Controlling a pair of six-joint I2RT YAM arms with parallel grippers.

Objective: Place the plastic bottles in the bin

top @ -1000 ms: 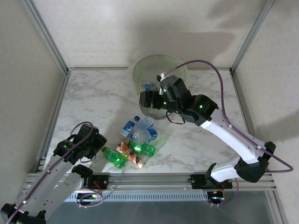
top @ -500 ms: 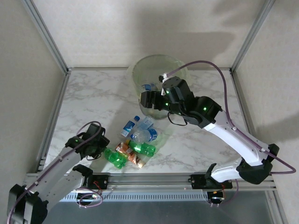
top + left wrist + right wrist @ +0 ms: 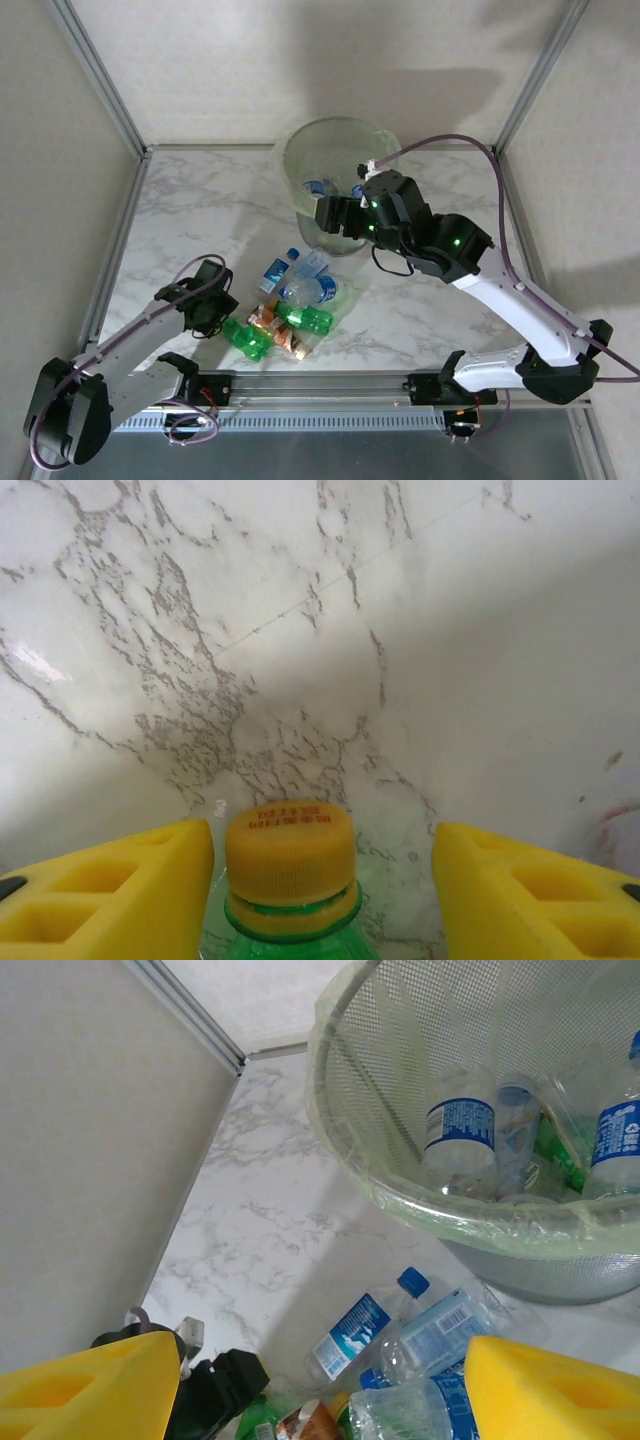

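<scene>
left gripper (image 3: 214,312) low at the near-left of the counter (image 3: 190,210), at the left end of the bottle pile; wrist view shows its jaws apart, straddling the yellow cap (image 3: 290,852) of a lying green bottle (image 3: 244,338); left finger (image 3: 110,895) just beside the bottle's shoulder, right finger (image 3: 540,890) with a clear gap to it; not clamped on anything

right gripper (image 3: 335,214) raised over the near rim of the bin (image 3: 300,165); jaws wide, nothing between them

bin stands at the back centre of the counter, lined with a pale green bag (image 3: 335,1120); inside are clear blue-labelled bottles (image 3: 460,1125) plus something green; can't tell the total count

rest of the pile lies on the counter just in front of the bin: clear blue-capped bottles (image 3: 312,290), a second green bottle (image 3: 306,318), an orange-labelled one (image 3: 272,322); all on their sides, touching or overlapping
</scene>
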